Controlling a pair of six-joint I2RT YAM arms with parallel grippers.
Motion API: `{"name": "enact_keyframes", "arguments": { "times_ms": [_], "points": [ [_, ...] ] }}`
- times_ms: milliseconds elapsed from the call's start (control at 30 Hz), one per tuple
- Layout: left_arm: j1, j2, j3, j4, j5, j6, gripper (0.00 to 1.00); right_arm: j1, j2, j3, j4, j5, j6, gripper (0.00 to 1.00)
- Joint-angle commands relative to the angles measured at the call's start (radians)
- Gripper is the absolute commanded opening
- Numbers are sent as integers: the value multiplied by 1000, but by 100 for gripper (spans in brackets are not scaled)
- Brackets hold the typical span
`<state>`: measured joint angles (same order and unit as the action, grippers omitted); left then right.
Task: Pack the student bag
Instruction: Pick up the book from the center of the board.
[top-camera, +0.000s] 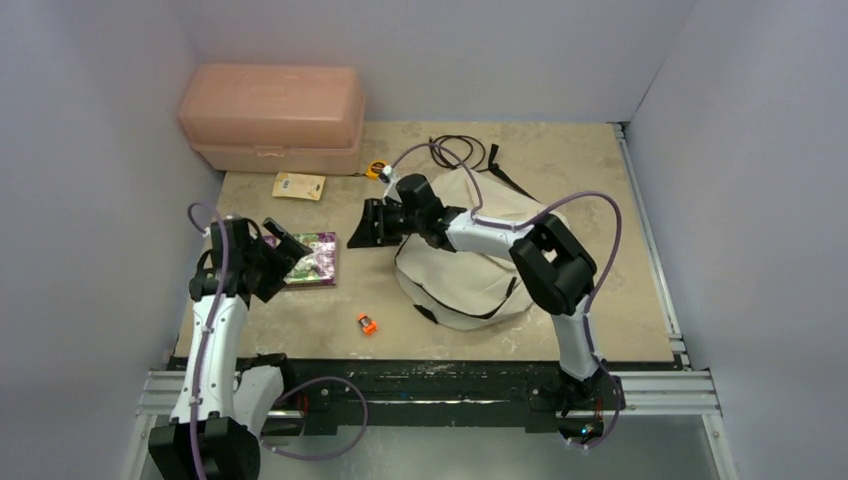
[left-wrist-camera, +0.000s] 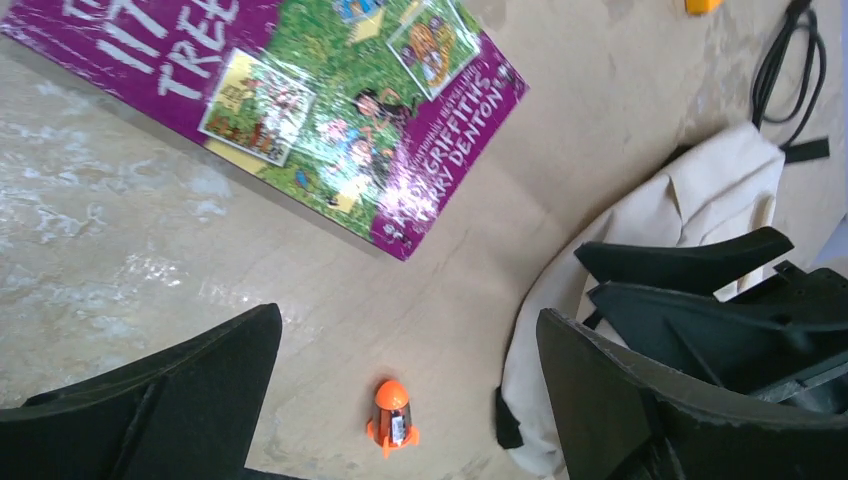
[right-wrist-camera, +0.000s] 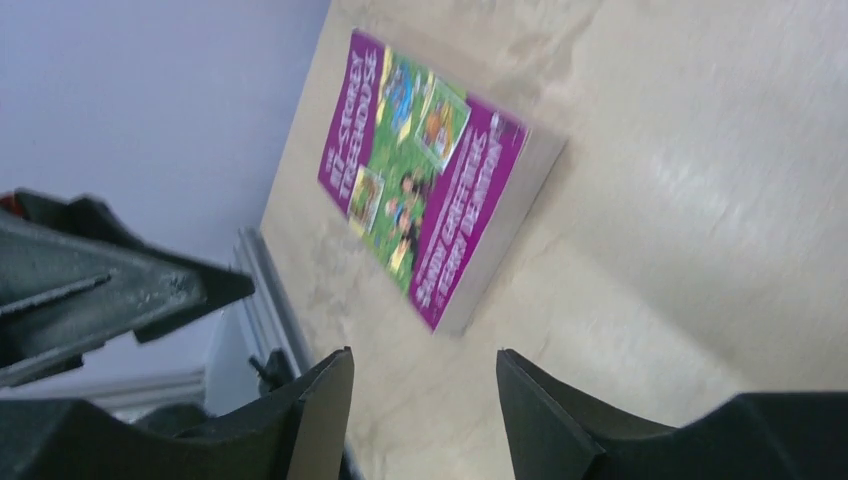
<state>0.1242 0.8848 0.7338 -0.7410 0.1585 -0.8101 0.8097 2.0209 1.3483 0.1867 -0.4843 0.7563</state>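
Purple and green book (right-wrist-camera: 425, 170) lying flat on pale tabletop (right-wrist-camera: 680, 200), right claw (right-wrist-camera: 423, 375) at bottom, fingers apart, nothing between them, left claw (right-wrist-camera: 100, 285) at left edge, wall (right-wrist-camera: 150, 100) behind.

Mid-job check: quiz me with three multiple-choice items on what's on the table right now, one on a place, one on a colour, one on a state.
1. The purple book lies:
A) on the table, left of the student bag
B) on top of the bag
C) inside the bag

2. The small rocket-shaped item is:
A) blue
B) orange
C) green

3. The left hand is:
A) shut on the book
B) open and empty
C) shut on a strap

Key:
1 A, the top view shows bare table between book and bag.
2 B, it is orange in both the top and left wrist views.
3 B, its fingers stand wide apart with nothing held between them.
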Motion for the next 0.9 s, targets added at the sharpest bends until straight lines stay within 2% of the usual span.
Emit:
{"name": "enact_keyframes", "arguments": {
  "times_ms": [0,200,400,533,700,867],
  "points": [
    [98,12,-50,-31,38,-69,100,0,134,229,-55,37,-61,62],
    [104,-39,-223,161,121,-236,98,0,290,374,71,60,23,73],
    [105,51,-264,246,122,-264,98,0,439,579,-35,79,-73,73],
    [107,104,-283,297,101,-273,98,0,489,624,-34,63,-89,73],
    [106,186,-273,350,95,-284,95,0,494,596,-6,46,-85,68],
    [107,250,-259,357,84,-288,92,2,469,581,50,-58,-4,49]
  ]
}}
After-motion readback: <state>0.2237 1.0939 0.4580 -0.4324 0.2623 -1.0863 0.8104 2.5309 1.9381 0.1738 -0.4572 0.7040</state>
